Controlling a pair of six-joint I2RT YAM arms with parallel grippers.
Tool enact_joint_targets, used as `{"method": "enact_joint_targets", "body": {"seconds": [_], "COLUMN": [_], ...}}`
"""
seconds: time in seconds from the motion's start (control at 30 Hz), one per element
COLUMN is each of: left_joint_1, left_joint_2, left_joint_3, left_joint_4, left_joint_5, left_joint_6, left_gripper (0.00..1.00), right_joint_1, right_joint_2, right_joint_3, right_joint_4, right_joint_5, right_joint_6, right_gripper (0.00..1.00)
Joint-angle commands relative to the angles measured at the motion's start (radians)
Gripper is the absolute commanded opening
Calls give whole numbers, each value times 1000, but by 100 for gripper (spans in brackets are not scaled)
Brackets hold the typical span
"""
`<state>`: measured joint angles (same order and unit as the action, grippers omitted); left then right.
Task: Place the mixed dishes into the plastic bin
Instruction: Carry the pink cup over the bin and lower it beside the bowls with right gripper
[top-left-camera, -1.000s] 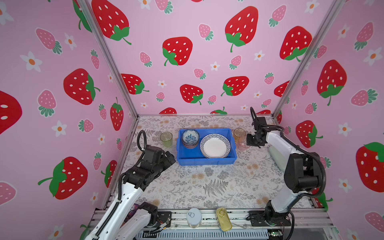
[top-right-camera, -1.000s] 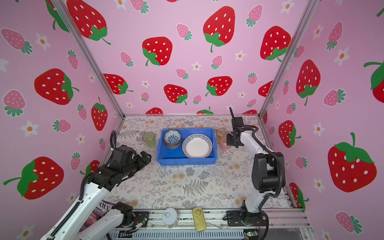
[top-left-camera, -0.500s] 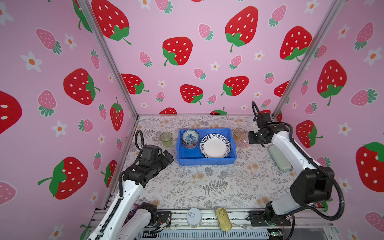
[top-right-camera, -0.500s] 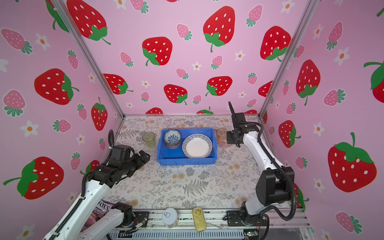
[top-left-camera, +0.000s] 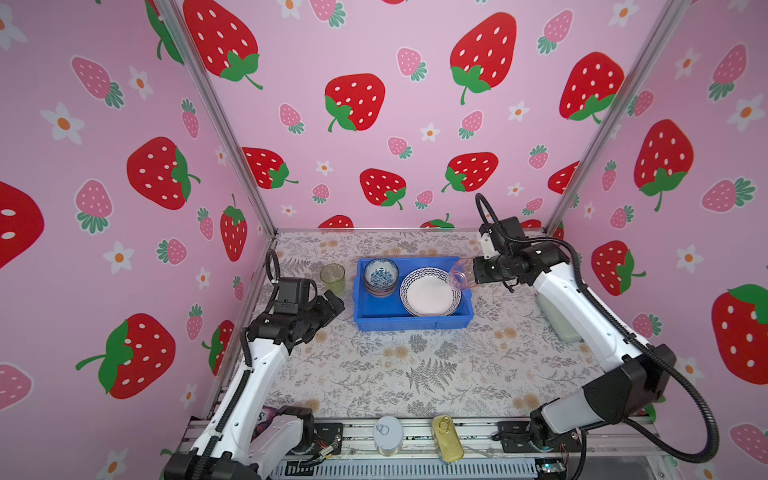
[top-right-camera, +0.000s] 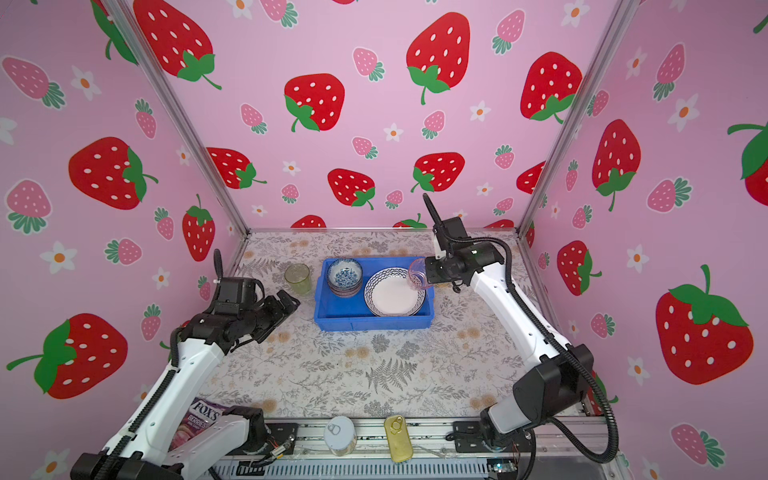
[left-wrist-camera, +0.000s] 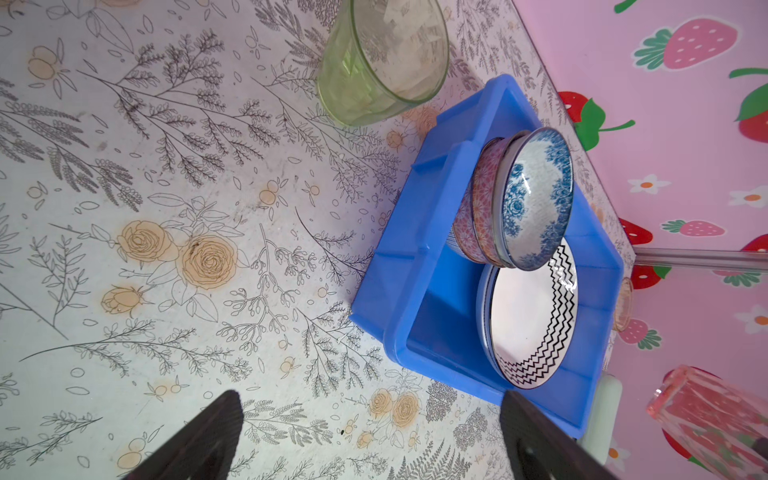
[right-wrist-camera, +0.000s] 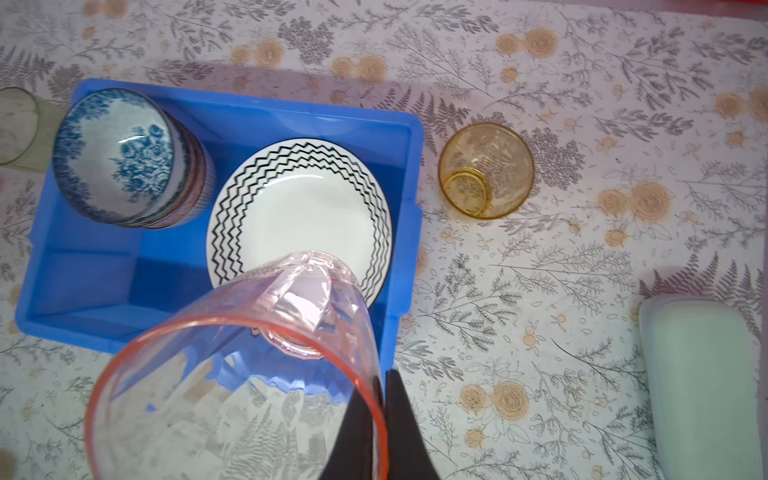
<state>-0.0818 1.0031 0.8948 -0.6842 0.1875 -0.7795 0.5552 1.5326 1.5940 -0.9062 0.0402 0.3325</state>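
Right tool (top-left-camera: 473, 273): clamped on the rim of the pink tumbler (right-wrist-camera: 249, 365), one finger inside the wall, one outside.
Pink tumbler: held tilted on its side, clear of the table (top-left-camera: 415, 374), above the right end of the bin (top-left-camera: 407, 322) and over the plate (top-left-camera: 430, 291) edge.
Left tool (left-wrist-camera: 372, 399): spread wide, nothing held, left of the bin.
In bin: stacked bowls (top-left-camera: 380, 276) and the plate.
Outside bin: green tumbler (top-left-camera: 332, 277) at left and amber tumbler (right-wrist-camera: 486, 170) at right, both upright.
Step in hand: the tumbler is to be lowered in. It is probably best turned upright and seated on the bare floor in front of the bowls. The rim pinch looks thin, so a slow descent is advised, with release only once the base is seated.
Writing: "FOX'S BERRIES" is read on the candy bag (top-right-camera: 203, 415); nothing is legible on the round tin (top-right-camera: 340, 434) or oval tin (top-right-camera: 398, 438).
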Motion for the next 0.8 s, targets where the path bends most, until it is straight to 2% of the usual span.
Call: {"method": "enact_joint_targets", "body": {"seconds": [0.0,0.33,0.77], "left_joint_1": [19,76,103], "left_joint_2": [-4,-59,-92], "left_joint_3": [36,14,5], "left_joint_4": [1,-65,-95], "left_joint_5": [39,66,87], "left_joint_6": [25,55,62], "left_gripper": [99,99,99], "right_joint_1": [81,284,324], "right_joint_2": [68,325,538], "right_joint_3": [67,298,415], "right_joint_4": [-7,-5,21], "right_joint_5": [4,4,-26], "right_joint_6": [38,44,40], "right_gripper": [1,1,1]}}
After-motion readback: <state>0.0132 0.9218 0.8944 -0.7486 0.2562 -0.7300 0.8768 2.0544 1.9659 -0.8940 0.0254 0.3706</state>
